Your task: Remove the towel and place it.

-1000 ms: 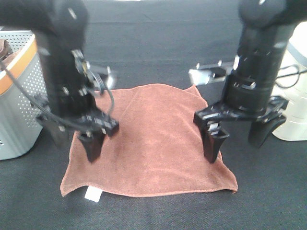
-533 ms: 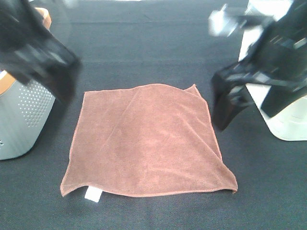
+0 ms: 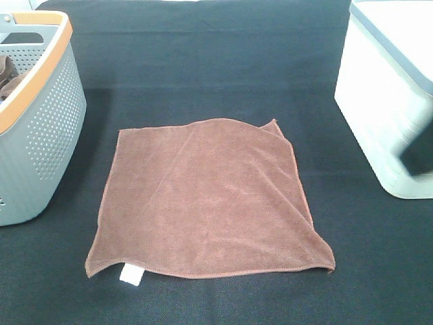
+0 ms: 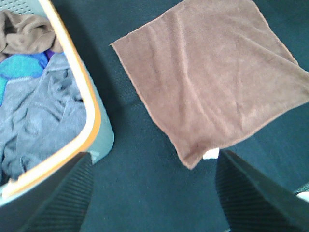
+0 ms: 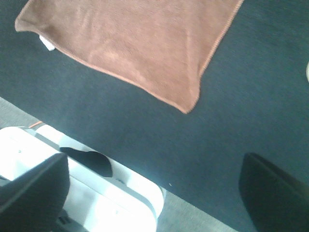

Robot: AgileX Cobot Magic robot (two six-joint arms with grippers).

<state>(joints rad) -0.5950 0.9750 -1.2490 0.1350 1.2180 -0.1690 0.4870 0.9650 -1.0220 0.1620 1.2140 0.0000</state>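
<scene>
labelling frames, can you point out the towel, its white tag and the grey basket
towel (image 3: pixel 203 196), exterior high view, middle of the cloth
white tag (image 3: pixel 130 275), exterior high view, tag at the near edge
grey basket (image 3: pixel 51 132), exterior high view, perforated side wall

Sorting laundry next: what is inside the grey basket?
The grey basket holds crumpled cloths: grey, blue and brown. Anything beneath them is covered.

A bench covered in black cloth carries a square reddish-brown microfibre towel spread flat, a grey perforated plastic basket with an orange rim at one side, and a white lidded box opposite.
</scene>
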